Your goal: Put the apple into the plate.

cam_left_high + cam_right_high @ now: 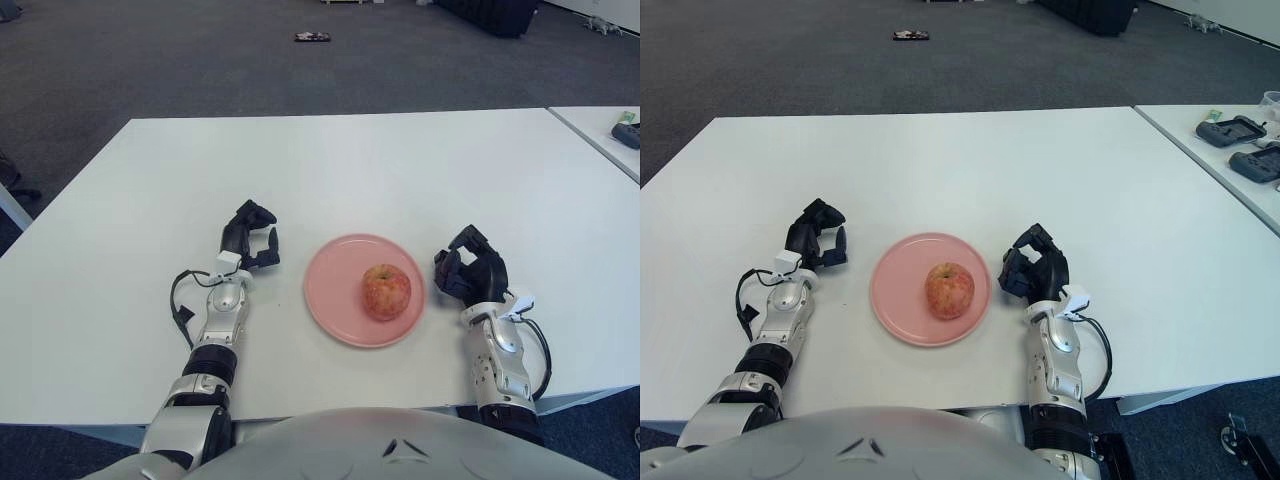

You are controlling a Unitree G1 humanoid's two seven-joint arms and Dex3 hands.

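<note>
A red-yellow apple (386, 291) sits upright on the pink plate (335, 300), right of the plate's middle, on the white table. My right hand (468, 268) is just right of the plate's rim, apart from the apple, its fingers relaxed and holding nothing. My left hand (250, 238) is left of the plate, fingers loosely curled and empty.
The white table (330, 170) stretches far beyond the plate. A second table (1230, 150) at the right carries dark devices (1230, 131). A small dark object (312, 38) lies on the grey carpet far behind.
</note>
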